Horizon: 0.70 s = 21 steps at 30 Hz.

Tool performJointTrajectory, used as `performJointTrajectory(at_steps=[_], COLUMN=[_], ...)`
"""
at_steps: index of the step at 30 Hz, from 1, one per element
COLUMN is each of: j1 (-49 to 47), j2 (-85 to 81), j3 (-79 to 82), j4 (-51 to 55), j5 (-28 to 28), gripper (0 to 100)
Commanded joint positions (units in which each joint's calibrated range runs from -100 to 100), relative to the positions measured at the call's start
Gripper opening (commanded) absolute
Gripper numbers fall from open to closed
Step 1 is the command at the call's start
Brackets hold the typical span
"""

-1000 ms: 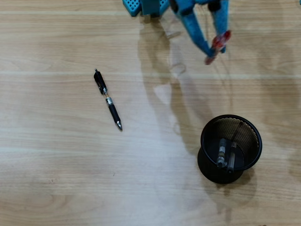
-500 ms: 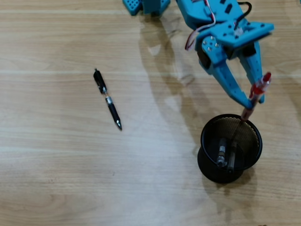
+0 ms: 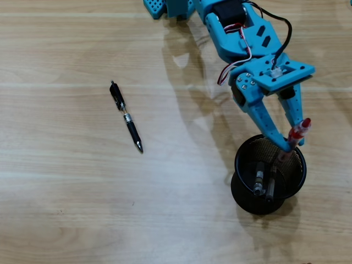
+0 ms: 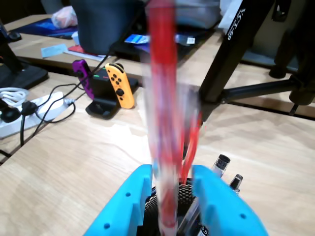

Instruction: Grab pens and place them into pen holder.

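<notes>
In the overhead view my blue gripper (image 3: pixel 290 144) hangs over the far rim of the pen holder (image 3: pixel 237 165), a black mesh cup. It is shut on a red translucent pen (image 3: pixel 297 133), which is tilted with its lower end inside the cup. Two pens (image 3: pixel 258 179) lie in the cup. A black pen with a silver band (image 3: pixel 126 116) lies on the table at the left, far from the arm. In the wrist view the red pen (image 4: pixel 162 123) is blurred between the fingers (image 4: pixel 216 206) of the gripper (image 4: pixel 172 196). Below it are the holder's mesh (image 4: pixel 185 193) and two pen caps (image 4: pixel 221 162).
The arm's base (image 3: pixel 170 6) sits at the top edge of the overhead view. Bare wooden table surrounds the cup and the black pen. The wrist view shows a black stand (image 4: pixel 231 73), a controller dock (image 4: pixel 110 91) and a power strip (image 4: pixel 19 113) on desks behind.
The gripper has carried the red pen from the top of the table down to the cup. The pen's lower end has now gone inside the rim.
</notes>
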Motion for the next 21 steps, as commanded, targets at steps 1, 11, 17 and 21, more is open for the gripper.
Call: performJointTrajectory(at_steps=[1,11,17,21], j1=[0.7,1.7,4.9,8.8], j2=[-0.7,-2.2,-10.0,-17.6], j3=[-2.1,-2.2,-2.9,-3.0], j4=[-1.1,-0.4,20.0,36.8], j5=[0.2,4.0,6.9,11.7], gripper=[14,12,4,2])
